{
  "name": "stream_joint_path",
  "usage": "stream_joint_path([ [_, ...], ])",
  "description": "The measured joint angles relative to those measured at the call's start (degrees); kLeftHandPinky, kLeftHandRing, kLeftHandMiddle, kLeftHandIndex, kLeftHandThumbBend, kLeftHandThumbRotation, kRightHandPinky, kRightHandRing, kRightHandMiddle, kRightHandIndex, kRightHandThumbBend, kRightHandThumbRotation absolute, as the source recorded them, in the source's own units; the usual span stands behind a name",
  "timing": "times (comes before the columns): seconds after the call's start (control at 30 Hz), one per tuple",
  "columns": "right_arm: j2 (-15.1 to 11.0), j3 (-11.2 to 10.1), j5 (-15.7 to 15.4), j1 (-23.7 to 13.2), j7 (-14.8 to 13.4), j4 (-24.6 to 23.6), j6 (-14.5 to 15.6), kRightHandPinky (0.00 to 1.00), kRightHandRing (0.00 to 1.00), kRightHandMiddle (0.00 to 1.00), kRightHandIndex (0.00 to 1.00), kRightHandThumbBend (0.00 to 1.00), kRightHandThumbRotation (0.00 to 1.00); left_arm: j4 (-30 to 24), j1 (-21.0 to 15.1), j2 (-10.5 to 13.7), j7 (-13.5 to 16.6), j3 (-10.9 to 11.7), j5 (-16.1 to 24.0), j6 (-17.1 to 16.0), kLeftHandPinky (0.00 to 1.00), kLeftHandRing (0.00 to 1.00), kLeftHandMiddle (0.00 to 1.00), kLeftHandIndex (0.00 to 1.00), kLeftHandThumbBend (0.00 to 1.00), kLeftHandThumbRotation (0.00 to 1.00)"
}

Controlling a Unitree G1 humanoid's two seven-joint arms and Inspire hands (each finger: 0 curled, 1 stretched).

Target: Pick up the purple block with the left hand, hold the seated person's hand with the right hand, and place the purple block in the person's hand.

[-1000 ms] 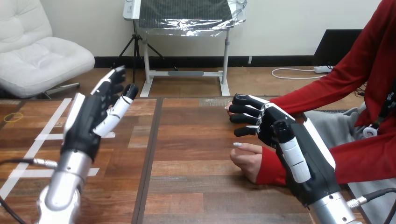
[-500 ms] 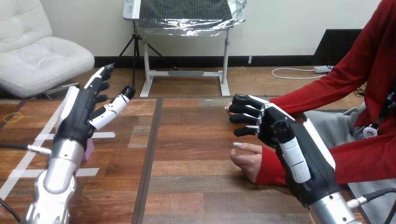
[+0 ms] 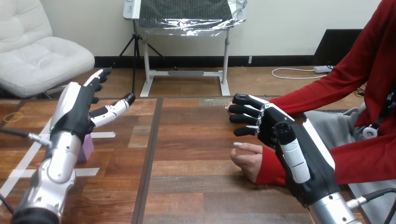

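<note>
From my station I saw the left hand raised over the tabletop. It was spread, its fingers straight and apart and its thumb stretched toward the right, holding nothing. The block, purple, sat on the tabletop, below that hand in my view. Much of it was hidden behind the silver left forearm, so only its right part showed, and I could not tell whether the forearm touched it.

For markings, strips of white tape lay on the tabletop about the block. One short strip was just beyond it and to its right, one was nearer than it, and longer ones ran off to its left.

Well to the right of the block, the right hand reached leftward. Just below it in my view the person's near hand rested on the tabletop, loosely closed with the thumbnail up, its red cuff passing under the right hand. Whether those two touched I could not tell. At the tips of the right hand's fingers, on the side toward the block, a fingertip of the person's far hand peeked out. The rest was covered, and I could not tell whether the right hand was gripping it or merely lay against it. The block was well apart from both of the person's hands.
</note>
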Motion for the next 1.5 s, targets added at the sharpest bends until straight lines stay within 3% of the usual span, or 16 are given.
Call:
stream_joint_path([
  [0.33, 0.01, 0.0, 0.66, 0.0, 0.91, 0.0, 0.1, 0.69, 0.79, 0.79, 0.81, 0.89, 1.0, 5.78, -4.36, 0.39, 2.91, -3.09, 4.37, 0.72, 0.74, 0.89, 0.91, 0.89, 0.65, 0.42],
  [0.7, 0.0, -0.06, 2.16, 0.0, 1.9, 0.0, 0.1, 0.69, 0.78, 0.79, 0.82, 0.9, 1.0, 10.56, -8.83, 0.38, 4.79, -6.81, 8.16, 3.87, 0.74, 0.89, 0.91, 0.88, 0.69, 0.43],
  [1.07, -0.01, -0.11, 2.64, 0.0, 2.56, 0.0, 0.11, 0.7, 0.78, 0.79, 0.82, 0.9, 1.0, 14.66, -12.76, 0.36, 6.79, -10.24, 10.26, 8.24, 0.81, 0.89, 0.91, 0.87, 0.72, 0.43],
  [1.5, -0.08, -0.17, 2.72, 0.0, 2.64, -0.01, 0.11, 0.7, 0.78, 0.78, 0.82, 0.9, 1.0, 17.54, -16.14, 0.35, 8.61, -14.3, 13.09, 16.45, 0.85, 0.89, 0.9, 0.86, 0.74, 0.39],
])
